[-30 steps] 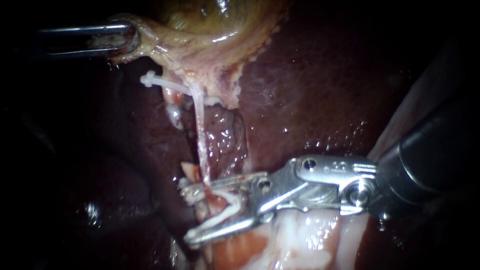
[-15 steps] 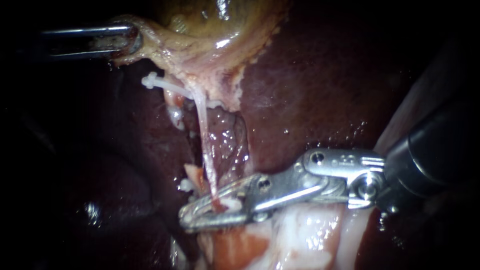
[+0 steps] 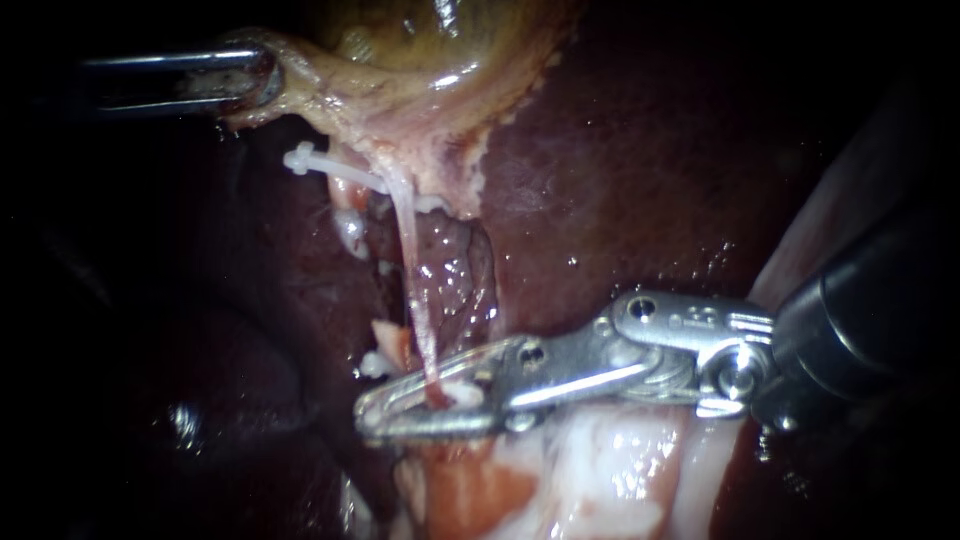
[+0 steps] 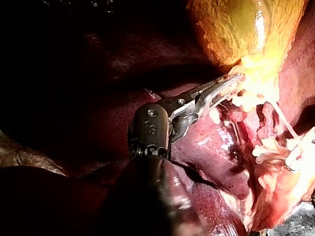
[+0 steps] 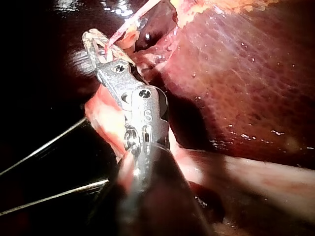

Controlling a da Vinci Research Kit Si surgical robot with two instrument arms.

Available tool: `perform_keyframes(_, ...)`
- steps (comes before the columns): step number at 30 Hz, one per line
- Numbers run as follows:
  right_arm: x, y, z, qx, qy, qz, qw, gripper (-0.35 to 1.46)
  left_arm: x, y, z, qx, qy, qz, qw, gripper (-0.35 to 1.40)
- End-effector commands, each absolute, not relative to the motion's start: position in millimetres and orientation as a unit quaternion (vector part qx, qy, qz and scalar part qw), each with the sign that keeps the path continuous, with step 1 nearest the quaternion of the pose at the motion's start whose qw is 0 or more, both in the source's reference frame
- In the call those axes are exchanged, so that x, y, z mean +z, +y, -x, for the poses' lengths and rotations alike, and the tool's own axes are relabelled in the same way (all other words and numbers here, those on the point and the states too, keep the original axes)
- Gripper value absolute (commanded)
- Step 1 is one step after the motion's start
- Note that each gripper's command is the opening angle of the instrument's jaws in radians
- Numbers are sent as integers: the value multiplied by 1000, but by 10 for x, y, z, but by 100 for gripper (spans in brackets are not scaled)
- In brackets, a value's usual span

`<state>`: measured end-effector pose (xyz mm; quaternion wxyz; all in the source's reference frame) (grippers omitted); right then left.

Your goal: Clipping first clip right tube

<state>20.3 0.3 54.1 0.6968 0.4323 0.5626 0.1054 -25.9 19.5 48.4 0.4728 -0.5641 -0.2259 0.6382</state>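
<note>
A thin pale tube (image 3: 408, 270) runs down from the gallbladder's (image 3: 420, 60) ragged lower edge over the dark liver (image 3: 620, 170). My right instrument (image 3: 368, 416) comes in from the right, its long jaws shut across the tube's reddened lower end with a white clip (image 3: 462, 392) between them. The right wrist view shows the same jaws (image 5: 96, 44) holding the tube (image 5: 129, 22). At the upper left my left instrument (image 3: 262, 82) grips the gallbladder's edge; the left wrist view shows its toothed jaws (image 4: 231, 81) shut on that yellow tissue (image 4: 256, 69).
A white clip (image 3: 300, 160) sits higher up, left of the tube, near the gallbladder's edge. Pale and pink fatty tissue (image 3: 560, 480) lies under the right instrument's jaws. The right instrument's thick dark shaft (image 3: 870, 320) fills the right side.
My right instrument's jaws, wide open around the tube a second ago, have come together on it with the clip between them. The left instrument has kept its hold.
</note>
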Motion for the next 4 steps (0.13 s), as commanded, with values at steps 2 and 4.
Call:
perform_keyframes(2, 543, 3, -203, 107, 561, -434, 697, -35, 484, 195, 259, 638, -226, 564, 473, -35)
perform_keyframes(4, 544, 3, -202, 107, 561, -434, 697, -35, 484, 195, 260, 638, -226, 564, 473, -35)
